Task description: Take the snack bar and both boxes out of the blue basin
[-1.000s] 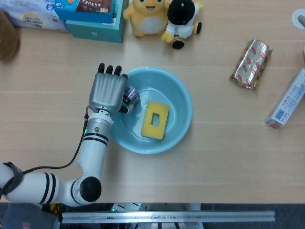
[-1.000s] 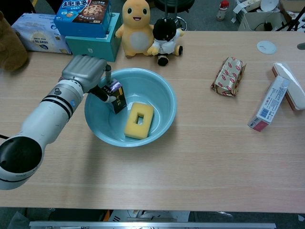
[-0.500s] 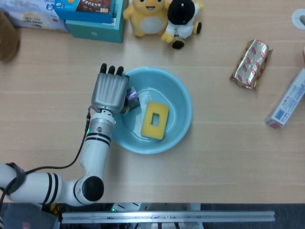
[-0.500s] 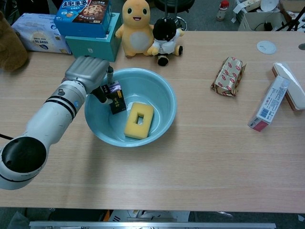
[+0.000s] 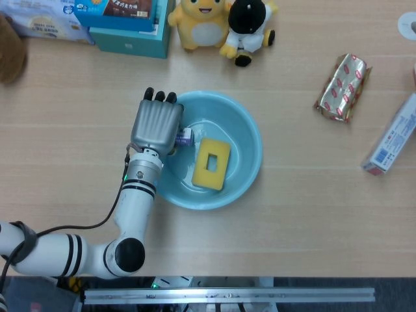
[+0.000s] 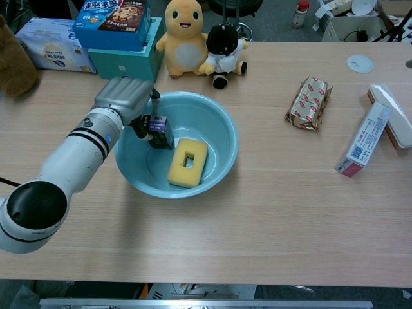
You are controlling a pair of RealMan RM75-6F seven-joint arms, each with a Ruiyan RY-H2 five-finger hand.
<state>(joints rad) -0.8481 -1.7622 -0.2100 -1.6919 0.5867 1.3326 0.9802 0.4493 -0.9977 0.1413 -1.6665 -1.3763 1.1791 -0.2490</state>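
The blue basin [image 5: 253, 130] [image 6: 229, 132] stands at the table's middle. My left hand [image 5: 156, 125] [image 6: 124, 98] hangs over its left rim and pinches a small dark purple box [image 5: 185, 136] [image 6: 159, 131] inside the basin, near the left wall. In the head view the hand hides most of that box. A yellow block with a rectangular hole [image 5: 211, 163] [image 6: 187, 162] lies on the basin floor. The gold-and-red snack bar [image 5: 342, 87] [image 6: 309, 103] lies on the table to the right, outside the basin. A long white-and-blue box [image 5: 390, 135] [image 6: 364, 140] lies further right. My right hand is out of sight.
A yellow plush [image 6: 179, 37] and a black-and-white plush [image 6: 224, 46] sit just behind the basin. A teal box with a cookie box on top [image 6: 122, 38] stands at the back left. Another long box [image 6: 393, 124] lies at the far right edge.
My left hand has shifted right, further over the basin's rim, carrying the dark box with it. The box stood tilted before and stands more upright now.
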